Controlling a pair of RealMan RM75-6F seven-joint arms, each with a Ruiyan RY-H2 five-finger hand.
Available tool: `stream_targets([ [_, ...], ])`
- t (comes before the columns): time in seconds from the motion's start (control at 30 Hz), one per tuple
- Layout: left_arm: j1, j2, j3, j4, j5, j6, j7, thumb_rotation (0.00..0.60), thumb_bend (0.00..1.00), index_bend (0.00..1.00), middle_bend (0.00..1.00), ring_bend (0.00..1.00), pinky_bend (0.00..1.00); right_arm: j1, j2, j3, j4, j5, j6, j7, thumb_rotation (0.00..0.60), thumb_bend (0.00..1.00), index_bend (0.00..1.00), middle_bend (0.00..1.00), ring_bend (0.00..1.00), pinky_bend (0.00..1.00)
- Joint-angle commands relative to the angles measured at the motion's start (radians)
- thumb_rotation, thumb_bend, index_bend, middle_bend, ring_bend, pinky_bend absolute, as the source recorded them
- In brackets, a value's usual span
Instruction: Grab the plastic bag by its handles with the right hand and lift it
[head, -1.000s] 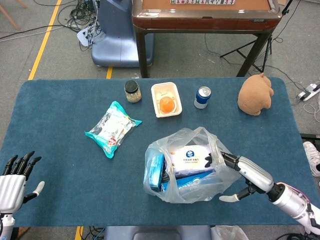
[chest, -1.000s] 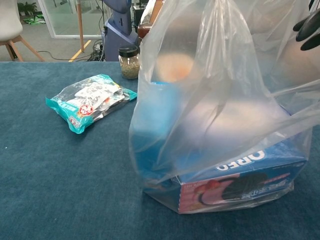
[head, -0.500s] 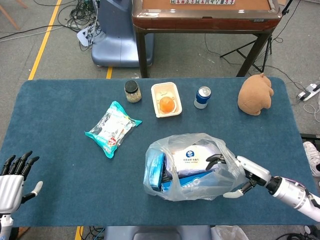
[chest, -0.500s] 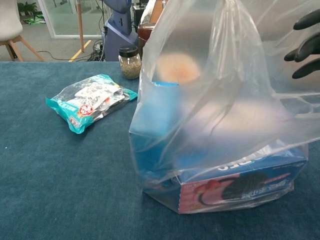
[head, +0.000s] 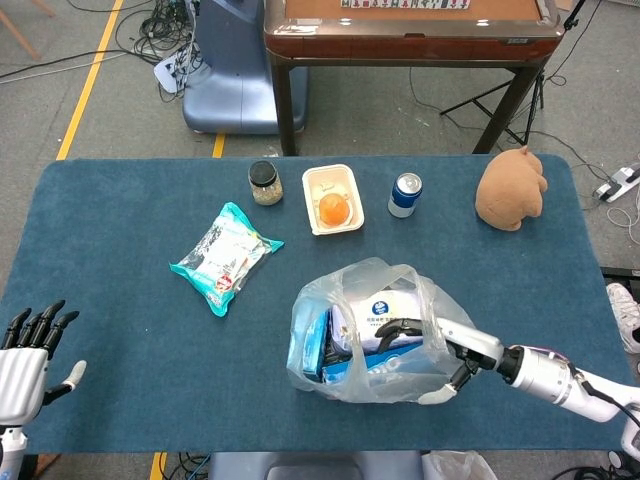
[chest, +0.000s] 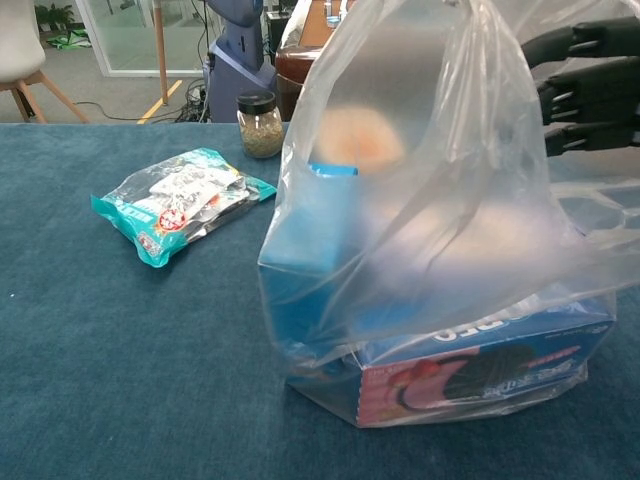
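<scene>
The clear plastic bag (head: 345, 300) stands on the blue table near the front edge, holding a blue Oreo box and other packs. In the chest view the bag (chest: 430, 230) fills the right side. My right hand (head: 445, 345) reaches in from the right. Its dark fingers (head: 388, 327) stretch through the bag's upper loop into the mouth, while the white thumb lies outside, low against the bag's side. Plastic drapes over the hand, and I see no closed grip on it. The chest view shows the right hand (chest: 590, 85) behind the plastic. My left hand (head: 25, 355) hovers at the front left corner, fingers apart and holding nothing.
A teal snack packet (head: 224, 256) lies left of the bag. Along the far side stand a jar (head: 265, 183), a white tray with an orange (head: 332, 199), a blue can (head: 405, 194) and a brown plush toy (head: 511, 188). A wooden table (head: 410, 30) stands beyond.
My right hand has slid leftward, its fingers going deeper into the bag's mouth. The bag's top sagged, then rose over the hand. The left hand has hardly moved.
</scene>
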Motion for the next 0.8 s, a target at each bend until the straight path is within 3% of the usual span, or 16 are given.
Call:
stream_targets([
  [0.03, -0.002, 0.003, -0.001, -0.003, -0.002, -0.004, 0.003, 0.6, 0.25, 0.19, 0.1, 0.16, 0.07, 0.025, -0.025, -0.001, 0.005, 0.007, -0.017, 0.016, 0.528, 0.0, 0.21, 0.27, 0.12, 0.18],
  [0.8, -0.008, 0.007, -0.006, -0.006, -0.011, -0.014, 0.012, 0.6, 0.25, 0.19, 0.1, 0.16, 0.07, 0.13, -0.177, 0.019, 0.063, 0.088, 0.026, 0.215, 0.528, 0.0, 0.21, 0.26, 0.12, 0.18],
])
